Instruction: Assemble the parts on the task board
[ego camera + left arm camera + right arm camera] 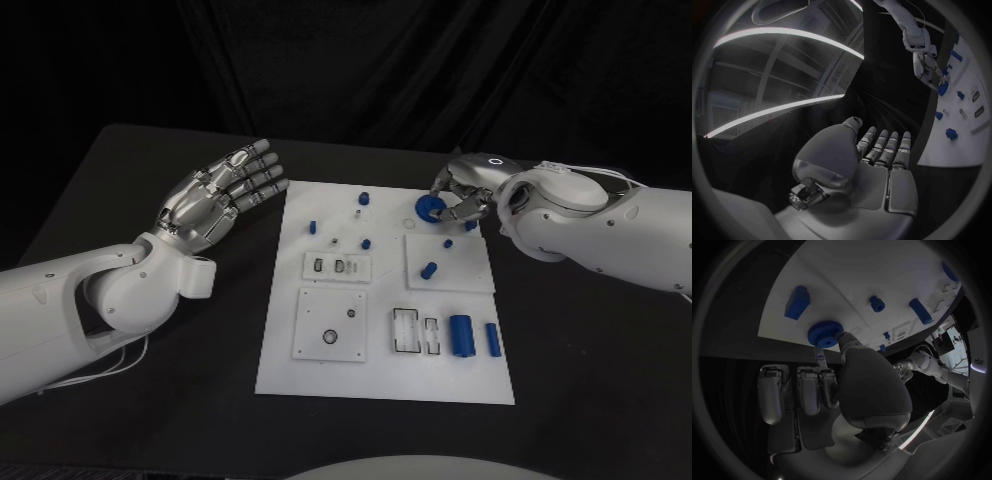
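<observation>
The white task board (384,375) lies flat on the black surface (144,400) with its long axis running away from the robot, between the two arms. At its far right corner the right hand (464,195) holds a round blue toothed wheel (431,208); the right wrist view shows the wheel (824,333) pinched by thumb and fingertip, the other fingers (773,392) curled in below it off the board's edge. The wheel sits at the board's surface, its flat face turned roughly upward in the head view; whether it rests on the board or hangs just above it cannot be told. Near the robot's end of the board a large blue cylinder (462,335) and a slimmer blue bar (493,339) lie side by side, both with their long axes along the board's length, beside a white slotted plate (408,330). A short blue peg (430,269) lies on the square plate (447,262) in the middle right, tilted slightly off that line. Small blue pegs (365,198) stand upright further up the board. The left hand (219,195) hovers just beside the board's left edge, released, palm facing inward, fingers straight and pointing away from the robot, grasping nothing.
</observation>
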